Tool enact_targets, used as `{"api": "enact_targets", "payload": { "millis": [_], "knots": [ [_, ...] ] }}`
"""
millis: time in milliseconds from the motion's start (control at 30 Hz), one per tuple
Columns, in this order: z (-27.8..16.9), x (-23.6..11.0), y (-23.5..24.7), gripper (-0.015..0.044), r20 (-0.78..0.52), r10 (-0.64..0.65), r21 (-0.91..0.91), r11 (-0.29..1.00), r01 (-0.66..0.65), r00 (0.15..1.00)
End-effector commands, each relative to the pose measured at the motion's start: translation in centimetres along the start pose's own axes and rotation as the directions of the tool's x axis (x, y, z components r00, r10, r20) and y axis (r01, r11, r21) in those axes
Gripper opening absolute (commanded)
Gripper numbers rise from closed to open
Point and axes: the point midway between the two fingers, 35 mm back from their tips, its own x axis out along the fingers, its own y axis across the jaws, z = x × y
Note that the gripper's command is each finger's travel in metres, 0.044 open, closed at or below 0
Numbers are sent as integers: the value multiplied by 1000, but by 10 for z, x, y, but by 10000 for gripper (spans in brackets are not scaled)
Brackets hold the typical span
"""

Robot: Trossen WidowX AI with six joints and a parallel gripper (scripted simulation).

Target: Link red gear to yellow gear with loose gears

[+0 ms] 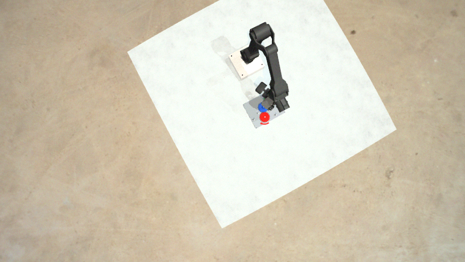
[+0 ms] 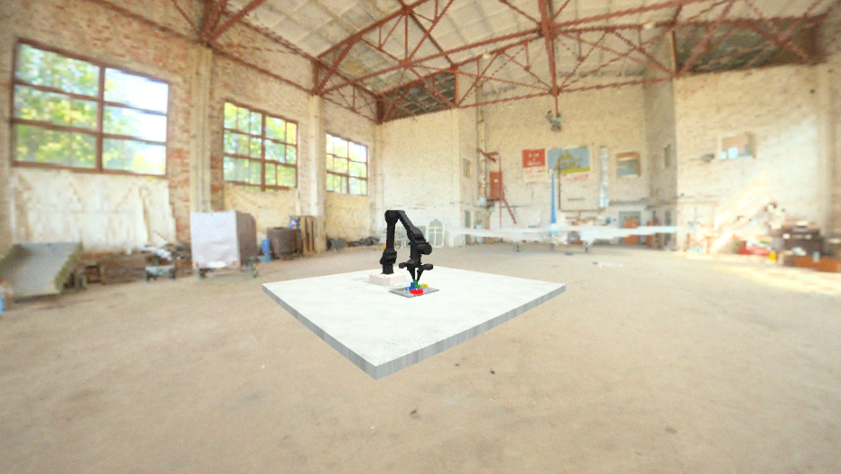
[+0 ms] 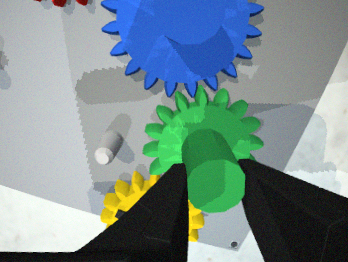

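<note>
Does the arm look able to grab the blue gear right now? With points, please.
Probably not yet: the gripper (image 3: 210,172) is shut on the green gear's stem (image 3: 217,185), though the blue gear (image 1: 262,107) (image 3: 185,45) sits close by.

In my views I can read no text or number; one red curved mark (image 1: 264,123) is on the grey board (image 1: 249,106) (image 2: 395,291) (image 3: 40,110).
</note>
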Motion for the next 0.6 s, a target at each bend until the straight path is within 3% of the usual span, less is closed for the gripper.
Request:
{"api": "enact_targets", "payload": {
  "millis": [0, 367, 567],
  "knots": [
    [0, 1, 1, 0, 2, 2, -83, 997, -2, 1000],
    [1, 5, 0, 0, 2, 2, -240, 971, -2, 1000],
    [1, 3, 0, 140, 2, 2, -169, 986, -2, 1000]
  ]
}}
